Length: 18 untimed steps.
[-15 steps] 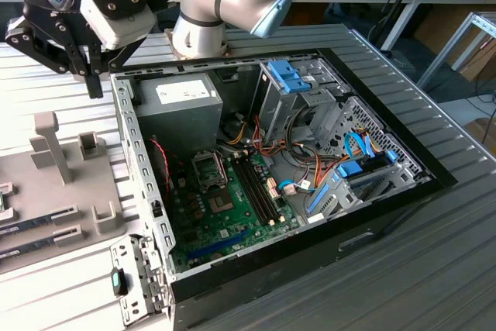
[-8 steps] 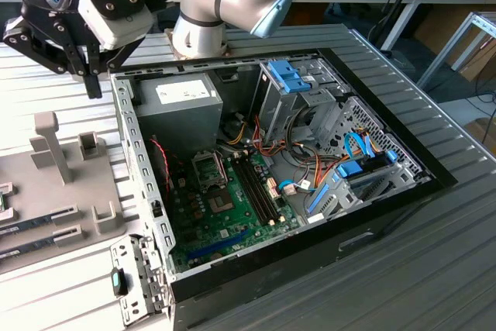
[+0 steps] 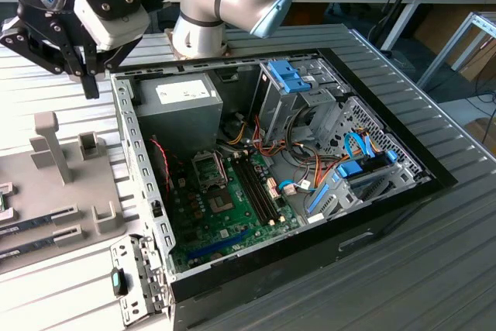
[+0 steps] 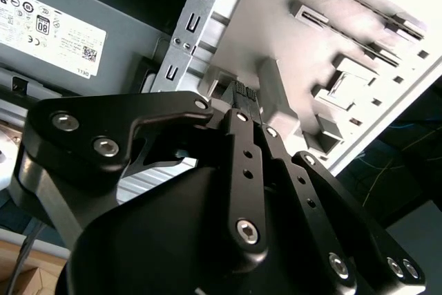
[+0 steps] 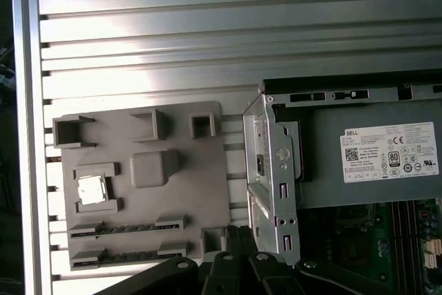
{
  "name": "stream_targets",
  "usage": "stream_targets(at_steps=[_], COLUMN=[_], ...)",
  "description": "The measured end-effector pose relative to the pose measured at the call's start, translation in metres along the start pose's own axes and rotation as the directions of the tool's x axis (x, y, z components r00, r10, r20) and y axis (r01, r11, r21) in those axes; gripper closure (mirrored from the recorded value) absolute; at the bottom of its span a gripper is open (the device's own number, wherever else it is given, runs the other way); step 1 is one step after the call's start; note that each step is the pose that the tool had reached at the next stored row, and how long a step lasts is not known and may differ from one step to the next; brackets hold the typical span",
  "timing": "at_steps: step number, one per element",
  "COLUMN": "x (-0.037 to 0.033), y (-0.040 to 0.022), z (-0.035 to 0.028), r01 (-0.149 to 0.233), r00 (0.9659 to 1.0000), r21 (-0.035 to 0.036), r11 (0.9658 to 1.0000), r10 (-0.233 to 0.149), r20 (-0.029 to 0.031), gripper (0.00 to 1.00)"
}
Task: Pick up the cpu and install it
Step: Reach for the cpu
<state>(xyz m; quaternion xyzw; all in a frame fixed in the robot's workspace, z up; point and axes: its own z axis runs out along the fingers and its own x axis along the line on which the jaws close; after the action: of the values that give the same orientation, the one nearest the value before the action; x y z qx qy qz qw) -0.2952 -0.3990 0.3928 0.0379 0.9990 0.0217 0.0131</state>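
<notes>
Grey-silver lid, thin green rim: the cpu [image 5: 91, 189] lies flat in a square pocket of the tray [image 5: 200, 177], on the tray's side away from the case [image 5: 273, 170]. My gripper [image 5: 239, 234] hangs over the tray's edge next to the case, well apart from the cpu. My fingers [image 4: 242, 143] are pressed together with nothing between them.

Handling, my guess: light, stiff, thin. The metal top is smooth, so likely slippery. The underside contacts are probably fragile, so no squeezing across the faces. I'd take it by two opposite edges on the green rim and keep it level.

Hard to make out:
- Pocket walls sit just beside the cpu. I can't tell which of its edges are free for a fingertip.
- How deep it sits in the tray is unclear.
- My fingertips are cut off in the first wrist view.
- The socket [image 3: 208, 168] is inside the case, well apart from the tray. I can't tell whether its cover is open or shut.
</notes>
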Motion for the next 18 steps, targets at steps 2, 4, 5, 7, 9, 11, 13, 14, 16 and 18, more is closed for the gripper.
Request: stream_targets(at_steps=[2,4,5,7,9,11,13,14,16,18], x=[0.0005,0.0009,0.0012,0.0022,0.0039,0.0048,0.0056,0.0060,0.0066,0.0071], y=[0.0000,-0.0001,-0.0001,-0.0002,-0.0003,-0.0004,-0.0004,-0.0005,-0.0005,-0.0005], z=[0.0000,0.0000,0.0000,0.0000,0.0000,0.0000,0.0000,0.0000,0.0000,0.0000], r01=[0.000,0.000,0.000,0.000,0.000,0.000,0.000,0.000,0.000,0.000], r00=[1.0000,1.0000,1.0000,1.0000,1.0000,1.0000,1.0000,1.0000,1.0000,1.0000], r21=[0.0001,0.0001,0.0000,0.0001,0.0001,0.0000,0.0000,0.0000,0.0000,0.0001], r11=[1.0000,1.0000,1.0000,1.0000,1.0000,1.0000,1.0000,1.0000,1.0000,1.0000], r10=[0.000,0.000,0.000,0.000,0.000,0.000,0.000,0.000,0.000,0.000], r20=[0.0000,-0.0001,0.0000,0.0000,-0.0001,0.0000,-0.0001,-0.0001,0.0000,-0.0001], gripper=[0.89,0.89,0.89,0.89,0.89,0.89,0.89,0.89,0.89,0.89])
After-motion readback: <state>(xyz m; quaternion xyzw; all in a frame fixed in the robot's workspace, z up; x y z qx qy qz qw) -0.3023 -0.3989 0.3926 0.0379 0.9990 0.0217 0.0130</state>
